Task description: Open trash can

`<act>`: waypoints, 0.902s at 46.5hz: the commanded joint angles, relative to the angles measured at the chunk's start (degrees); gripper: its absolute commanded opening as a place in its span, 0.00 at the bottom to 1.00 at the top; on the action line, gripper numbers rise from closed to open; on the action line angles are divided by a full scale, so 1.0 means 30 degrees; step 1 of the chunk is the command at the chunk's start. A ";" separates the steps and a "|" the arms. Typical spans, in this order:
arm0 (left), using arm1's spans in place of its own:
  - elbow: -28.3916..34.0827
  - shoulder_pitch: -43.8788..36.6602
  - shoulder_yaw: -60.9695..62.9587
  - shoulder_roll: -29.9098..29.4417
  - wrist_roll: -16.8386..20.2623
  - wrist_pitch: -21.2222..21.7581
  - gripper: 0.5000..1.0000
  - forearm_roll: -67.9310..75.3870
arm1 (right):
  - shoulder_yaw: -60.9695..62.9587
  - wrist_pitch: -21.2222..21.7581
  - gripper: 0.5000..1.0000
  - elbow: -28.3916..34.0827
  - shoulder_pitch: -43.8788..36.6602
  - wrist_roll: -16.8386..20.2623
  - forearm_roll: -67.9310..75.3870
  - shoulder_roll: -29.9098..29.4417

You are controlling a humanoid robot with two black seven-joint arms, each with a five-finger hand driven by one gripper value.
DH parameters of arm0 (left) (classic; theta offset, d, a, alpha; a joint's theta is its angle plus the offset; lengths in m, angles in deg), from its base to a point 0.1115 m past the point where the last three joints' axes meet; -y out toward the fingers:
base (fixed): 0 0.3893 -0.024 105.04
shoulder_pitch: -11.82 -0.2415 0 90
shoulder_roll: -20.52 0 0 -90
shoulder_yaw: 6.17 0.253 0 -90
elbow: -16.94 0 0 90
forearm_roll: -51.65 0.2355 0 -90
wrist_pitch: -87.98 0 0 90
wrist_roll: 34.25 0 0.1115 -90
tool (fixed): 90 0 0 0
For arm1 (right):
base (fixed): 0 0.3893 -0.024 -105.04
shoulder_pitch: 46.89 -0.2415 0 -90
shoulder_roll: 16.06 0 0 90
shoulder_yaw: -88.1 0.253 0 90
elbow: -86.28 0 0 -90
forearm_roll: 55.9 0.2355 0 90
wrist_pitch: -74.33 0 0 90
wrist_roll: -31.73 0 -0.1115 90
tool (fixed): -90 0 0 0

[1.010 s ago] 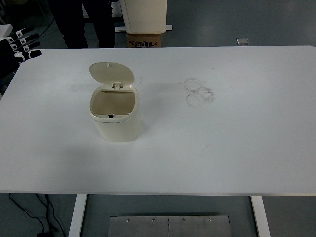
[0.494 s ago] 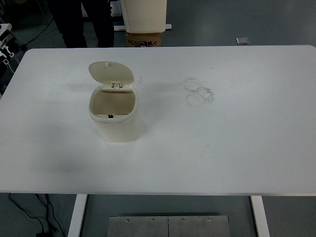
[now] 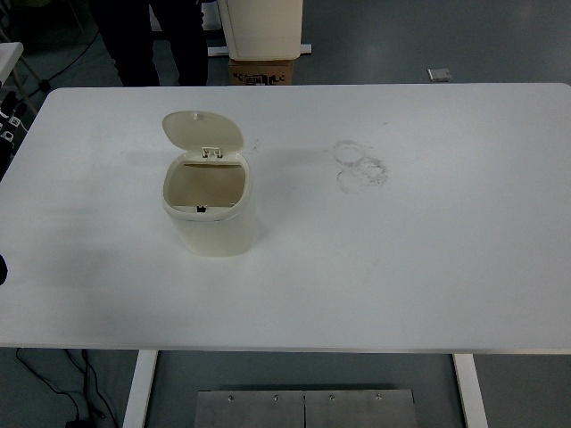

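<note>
The trash can [image 3: 211, 209] stands with its lid [image 3: 202, 131] already tipped up, nothing left; neither robot hand's state can be told

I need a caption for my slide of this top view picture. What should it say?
A cream trash can stands on a white table, its lid flipped up and open.

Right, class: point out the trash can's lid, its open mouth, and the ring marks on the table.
lid [image 3: 202, 130], top view, centre of the raised flap
open mouth [image 3: 205, 186], top view, inner wall
ring marks [image 3: 360, 166], top view, middle of the smudged circles
</note>
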 commanded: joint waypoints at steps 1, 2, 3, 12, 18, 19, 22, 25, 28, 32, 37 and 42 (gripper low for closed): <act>0.0008 -0.0006 -0.0014 0.0098 -0.0006 -0.0196 1.00 -0.0342 | 0.0000 -0.0001 0.98 0.0000 -0.0001 -0.0002 0.0000 0.0000; 0.0008 -0.0006 -0.0014 0.0098 -0.0006 -0.0196 1.00 -0.0459 | 0.0000 -0.0001 0.98 0.0000 -0.0001 -0.0002 0.0000 0.0000; 0.0037 -0.0006 -0.0014 0.0098 -0.0006 -0.0196 1.00 -0.0576 | 0.0000 -0.0001 0.98 0.0000 -0.0001 -0.0002 0.0000 0.0000; 0.0183 -0.0006 -0.0014 0.0098 -0.0006 -0.0225 1.00 -0.0753 | 0.0000 -0.0001 0.98 0.0000 -0.0001 -0.0002 0.0000 0.0000; 0.0475 -0.0006 -0.0014 0.0361 -0.0035 -0.0225 1.00 -0.0724 | 0.0000 -0.0001 0.98 0.0000 -0.0001 -0.0002 0.0000 0.0000; 0.0621 -0.0006 -0.0014 0.0478 -0.0065 -0.0196 1.00 -0.0724 | 0.0000 -0.0001 0.98 0.0000 -0.0001 -0.0002 0.0000 0.0000; 0.1061 -0.0006 -0.0014 0.0684 -0.0094 -0.0225 1.00 -0.0724 | 0.0000 -0.0001 0.98 0.0000 -0.0001 -0.0002 0.0000 0.0000; 0.1296 -0.0006 -0.0014 0.0830 -0.0124 -0.0255 1.00 -0.0724 | 0.0000 -0.0001 0.98 0.0000 -0.0001 -0.0002 0.0000 0.0000; 0.1355 -0.0006 -0.0014 0.0919 -0.0153 -0.0284 1.00 -0.0724 | 0.0000 -0.0001 0.98 0.0000 -0.0001 -0.0002 0.0000 0.0000; 0.1414 -0.0006 0.0016 0.0948 -0.0240 -0.0313 1.00 -0.0724 | 0.0000 -0.0001 0.98 0.0000 -0.0001 -0.0002 0.0000 0.0000; 0.1414 0.0052 0.0016 0.1299 -0.0329 -0.0226 1.00 -0.0724 | 0.0000 -0.0001 0.98 0.0000 -0.0001 -0.0002 0.0000 0.0000; 0.1414 0.0141 0.0045 0.1358 -0.0533 -0.0167 1.00 -0.0724 | 0.0000 -0.0001 0.98 0.0000 -0.0001 -0.0002 0.0000 0.0000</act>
